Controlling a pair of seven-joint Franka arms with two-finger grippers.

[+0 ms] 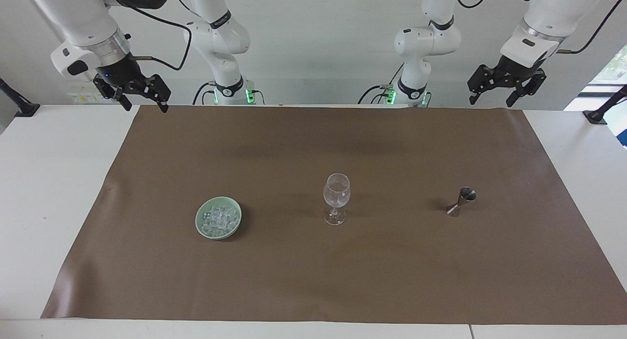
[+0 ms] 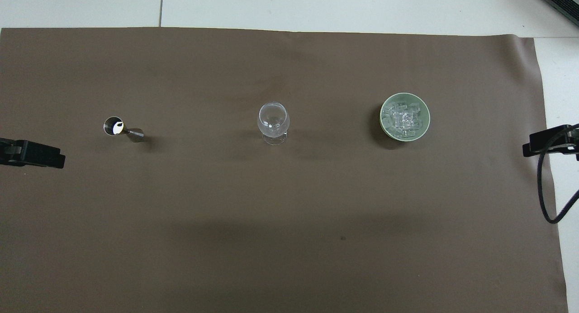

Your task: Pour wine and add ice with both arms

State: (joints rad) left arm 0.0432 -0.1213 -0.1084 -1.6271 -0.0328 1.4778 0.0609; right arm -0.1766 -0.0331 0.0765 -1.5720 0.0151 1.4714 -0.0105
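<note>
Glassy ice (image 1: 219, 218) heaped in green dish (image 1: 202, 227), likely slippery; wine glass (image 1: 336, 196) fragile, best gripped by stem; left hand (image 1: 504, 87), right hand (image 1: 138, 93) spread, waiting aloft.

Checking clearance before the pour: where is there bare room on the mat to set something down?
Bare mat lies between the wine glass and the green dish of ice, and between the glass and the metal jigger. Nowhere is crowded. The left gripper and right gripper hang open, waiting.

Clear glass goblet (image 1: 336, 194), shiny metal jigger (image 1: 461, 202), matt mat (image 1: 313, 280)
</note>
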